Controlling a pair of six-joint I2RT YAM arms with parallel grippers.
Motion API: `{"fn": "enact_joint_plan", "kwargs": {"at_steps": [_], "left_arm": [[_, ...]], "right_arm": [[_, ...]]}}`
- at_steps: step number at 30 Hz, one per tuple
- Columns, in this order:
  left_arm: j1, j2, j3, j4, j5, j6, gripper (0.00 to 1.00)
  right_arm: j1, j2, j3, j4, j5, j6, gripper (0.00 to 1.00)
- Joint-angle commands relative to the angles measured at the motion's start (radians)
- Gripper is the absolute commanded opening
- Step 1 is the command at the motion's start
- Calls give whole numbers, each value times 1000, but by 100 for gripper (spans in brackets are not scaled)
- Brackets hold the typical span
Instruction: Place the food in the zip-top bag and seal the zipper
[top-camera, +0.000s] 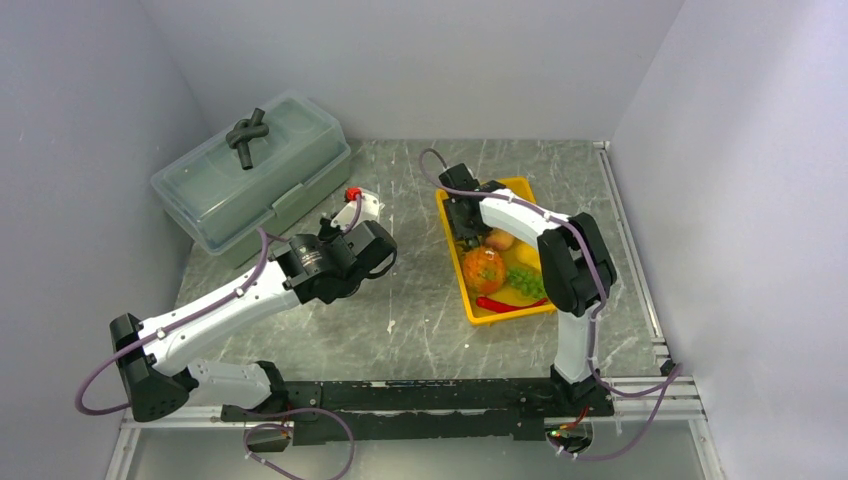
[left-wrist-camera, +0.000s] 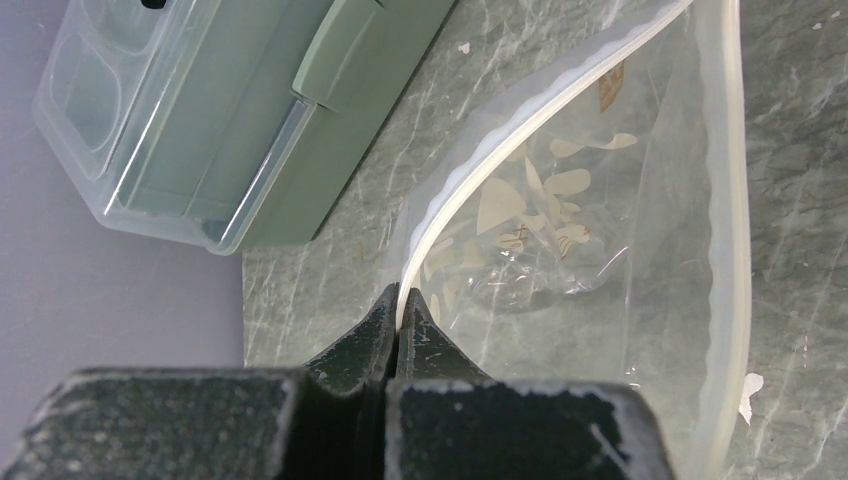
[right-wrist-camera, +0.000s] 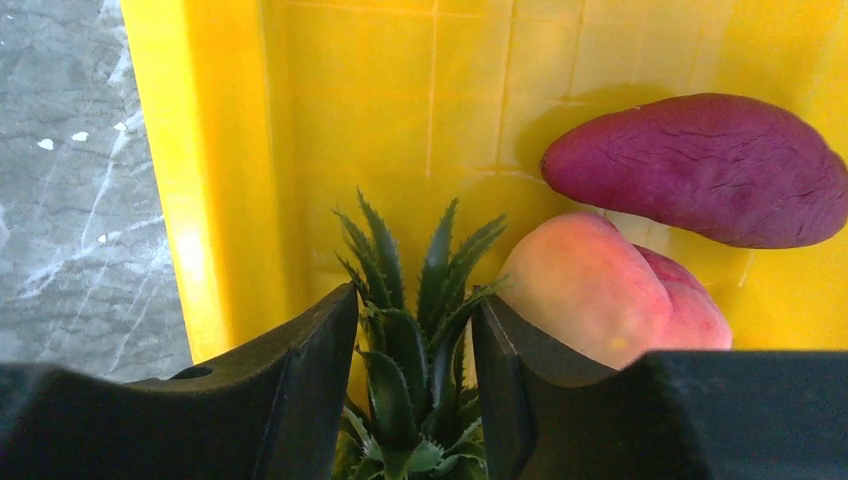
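Though the zip-top bag (left-wrist-camera: 600, 260) carries print, it shows only as pale cream shapes, warped by the crumpled plastic, and none can be read as lettering. The bag is held up above the marble-patterned table (left-wrist-camera: 790, 120) beside the translucent lidded box (left-wrist-camera: 200, 110), with its far corner cut off by the frame edge. The left gripper (left-wrist-camera: 400, 305) is pinched fully closed on the whitish zipper (left-wrist-camera: 500, 140) at the near end of the mouth. In the yellow tray (right-wrist-camera: 200, 150), the right gripper (right-wrist-camera: 415, 310) stands part-open with its fingers either side of the pineapple's green crown (right-wrist-camera: 400, 350). Leaves brush both fingers, but a firm grip cannot be made out, and the fruit's orange body is hidden below the wrist view. The peach (right-wrist-camera: 590, 290) sits just beside, partly behind one finger, and the purple piece (right-wrist-camera: 700, 170) lies beyond it.
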Motion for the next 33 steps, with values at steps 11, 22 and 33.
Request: {"fn": "enact_joint_plan", "kwargs": {"at_steps": [11, 22, 33], "left_arm": [[-6, -20, -1, 13, -9, 1, 0], [-6, -14, -2, 16, -2, -1, 0], [-6, -3, 2, 24, 23, -6, 0]], "right_arm": [[-4, -68, -4, -15, -11, 4, 0], [-4, -296, -57, 79, 54, 58, 0], [-3, -649, -328, 445, -7, 93, 0]]}}
